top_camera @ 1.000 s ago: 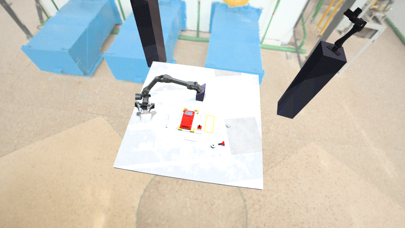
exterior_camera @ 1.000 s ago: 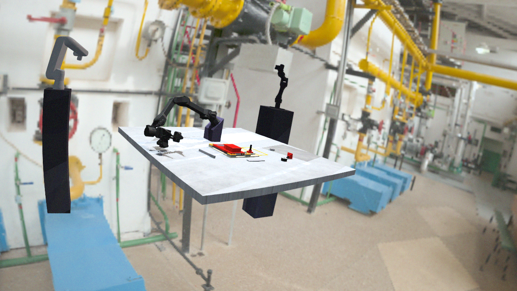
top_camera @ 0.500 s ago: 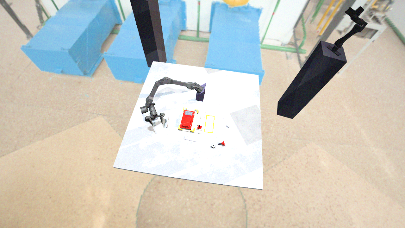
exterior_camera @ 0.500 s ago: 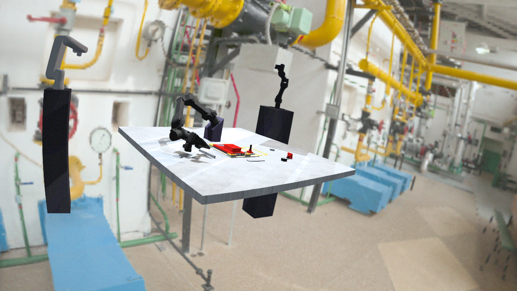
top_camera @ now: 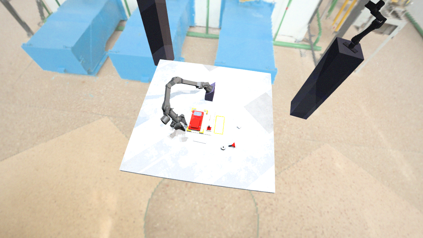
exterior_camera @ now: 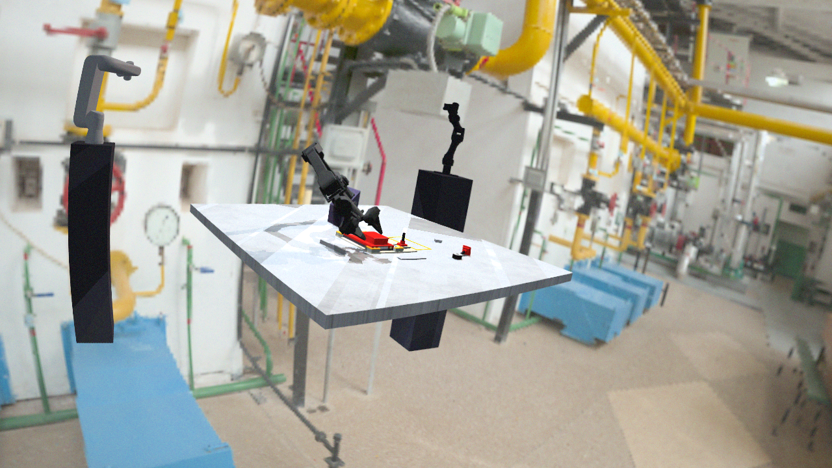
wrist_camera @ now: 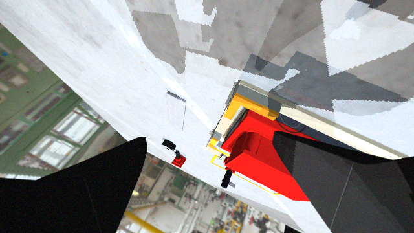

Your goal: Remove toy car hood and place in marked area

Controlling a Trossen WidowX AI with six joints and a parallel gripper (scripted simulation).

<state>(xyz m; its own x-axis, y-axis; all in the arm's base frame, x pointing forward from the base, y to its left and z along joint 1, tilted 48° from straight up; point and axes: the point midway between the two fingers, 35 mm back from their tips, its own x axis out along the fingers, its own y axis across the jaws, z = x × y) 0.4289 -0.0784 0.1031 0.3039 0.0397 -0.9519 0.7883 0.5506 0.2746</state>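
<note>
The red toy car point(top_camera: 197, 117) point(wrist_camera: 259, 121) lies within yellow corner brackets. A raised red block, apparently the hood point(top_camera: 195, 122) point(exterior_camera: 376, 238) point(wrist_camera: 265, 173), sits on it toward the end away from the arm's base. My gripper point(top_camera: 185, 127) point(exterior_camera: 372, 234) point(wrist_camera: 211, 140) is open and empty. It is at the car's left side in the top view, tilted, with one finger overlapping the car in the wrist view. That finger hides part of the hood there; contact cannot be told. The marked area point(top_camera: 218, 134) point(wrist_camera: 255, 184) is a yellow outline to the car's right in the top view.
A red piece with a black peg point(top_camera: 208, 128) point(exterior_camera: 402, 242) stands between the car and marked area. Another red-and-black piece point(top_camera: 233, 144) point(wrist_camera: 178, 161) and a black-and-white wheel point(top_camera: 222, 147) point(wrist_camera: 169, 144) lie beyond. A small grey piece point(top_camera: 239, 127) lies right of the outline.
</note>
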